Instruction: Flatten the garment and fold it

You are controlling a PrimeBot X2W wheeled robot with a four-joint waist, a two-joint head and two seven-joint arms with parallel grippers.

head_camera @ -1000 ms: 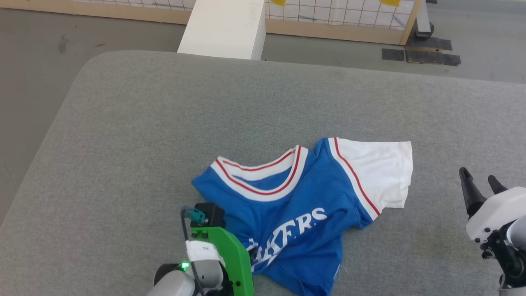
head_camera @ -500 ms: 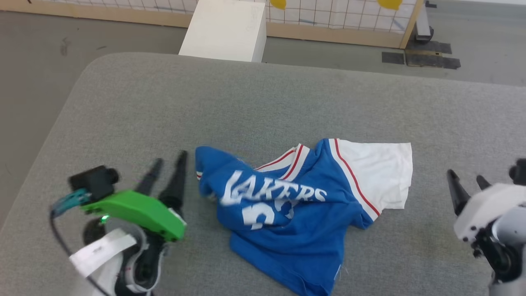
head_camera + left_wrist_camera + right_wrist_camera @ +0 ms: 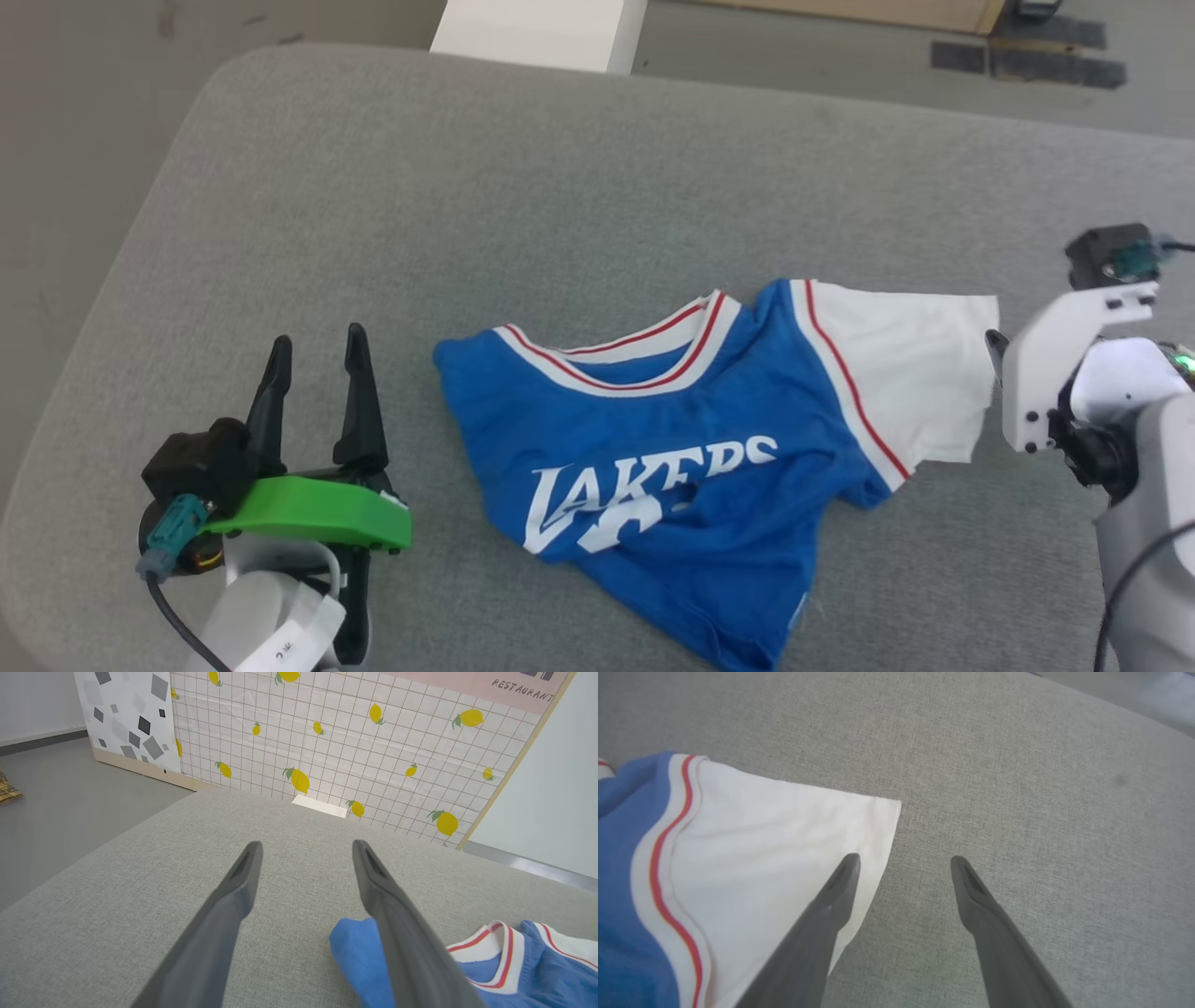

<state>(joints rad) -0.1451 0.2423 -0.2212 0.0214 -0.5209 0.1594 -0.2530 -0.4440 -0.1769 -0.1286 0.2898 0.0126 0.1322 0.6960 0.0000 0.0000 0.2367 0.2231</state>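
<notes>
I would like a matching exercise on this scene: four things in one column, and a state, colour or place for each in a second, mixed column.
1. left gripper
2. right gripper
3. collar
4. garment

A. white with red stripes
B. open, one finger over the white sleeve
C. crumpled on the grey pad
D. open, beside the blue shoulder

Pairs: 1-D, 2-B, 3-A, 4-C.

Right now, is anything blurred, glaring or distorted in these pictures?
Head view: sharp, evenly lit, no glare on the garment. Left wrist view: wide lens makes the left hand loom large. Right wrist view: beyond the right hand, top right corner hazy.
</notes>
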